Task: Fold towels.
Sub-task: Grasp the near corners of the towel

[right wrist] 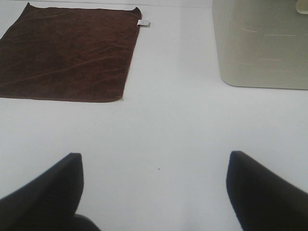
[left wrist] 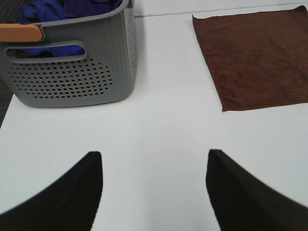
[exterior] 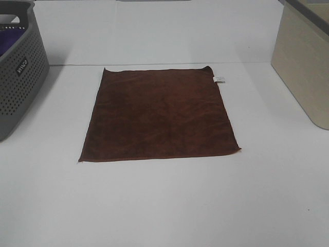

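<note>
My left end effector (left wrist: 154,154) hangs above the white counter (left wrist: 159,130) with its jaws wide apart and nothing between them. Its two dark fingers (left wrist: 72,192) frame only bare surface. Ahead of it and off toward my right arm's side lies the brown towel (left wrist: 255,57), spread flat in a single layer, its nearest corner well apart from my fingertips. Ahead and to the outer side of this end effector stands a grey perforated basket (left wrist: 72,79), with blue cloth (left wrist: 67,9) heaped inside and an orange handle piece (left wrist: 19,32) on its rim. The basket and the towel sit apart, with a strip of counter between them.

My right end effector (right wrist: 155,154) is likewise spread open and empty, over bare counter. The same towel lies ahead of it and inward, toward my left arm's side, and I am not touching it. A small white label (right wrist: 143,22) sticks out at the far corner of the towel on this end effector's side. Ahead and outward of the right end effector stands a beige bin (right wrist: 262,43), upright on the counter and clear of the towel.

From the high camera the towel sits roughly square near the middle of the counter, between basket and bin, and neither end effector shows in that view
</note>
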Controlling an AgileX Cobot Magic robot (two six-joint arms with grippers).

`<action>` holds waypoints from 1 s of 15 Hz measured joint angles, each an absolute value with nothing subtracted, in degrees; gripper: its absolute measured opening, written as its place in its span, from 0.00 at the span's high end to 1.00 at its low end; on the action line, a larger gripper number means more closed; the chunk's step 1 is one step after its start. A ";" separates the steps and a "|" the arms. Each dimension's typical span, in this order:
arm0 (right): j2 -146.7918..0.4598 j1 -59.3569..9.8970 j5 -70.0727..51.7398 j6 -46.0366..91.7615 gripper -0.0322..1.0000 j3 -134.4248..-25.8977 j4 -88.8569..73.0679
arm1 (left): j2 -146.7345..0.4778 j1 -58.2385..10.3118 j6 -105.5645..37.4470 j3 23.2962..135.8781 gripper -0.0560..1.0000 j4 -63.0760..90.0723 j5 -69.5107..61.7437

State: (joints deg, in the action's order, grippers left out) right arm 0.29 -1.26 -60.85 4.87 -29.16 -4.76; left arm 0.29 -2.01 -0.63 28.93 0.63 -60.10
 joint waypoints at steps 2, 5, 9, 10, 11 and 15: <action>0.29 -1.26 -60.85 4.87 0.21 -29.16 -4.76 | 0.29 -2.01 -0.63 28.93 0.39 0.63 -60.10; 0.29 -1.26 -60.85 4.87 0.21 -29.16 -4.76 | 0.29 -2.01 -0.63 28.93 0.39 0.63 -60.10; 0.29 -1.26 -60.85 4.87 0.21 -29.16 -4.76 | 0.29 -2.01 -0.63 28.93 0.39 0.63 -60.10; 0.29 -1.26 -60.85 4.87 0.21 -29.16 -4.76 | 0.29 -2.01 -0.63 28.93 0.39 0.63 -60.10; 0.29 -1.26 -60.85 4.87 0.21 -29.16 -4.76 | 0.29 -2.01 -0.63 28.93 0.39 0.63 -60.10; 0.29 -1.26 -60.85 4.87 0.21 -29.16 -4.76 | 0.29 -2.01 -0.63 28.93 0.39 0.63 -60.10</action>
State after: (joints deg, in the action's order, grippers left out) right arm 0.29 -1.26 -60.85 4.87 -29.16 -4.76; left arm 0.29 -2.01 -0.63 28.93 0.63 -60.10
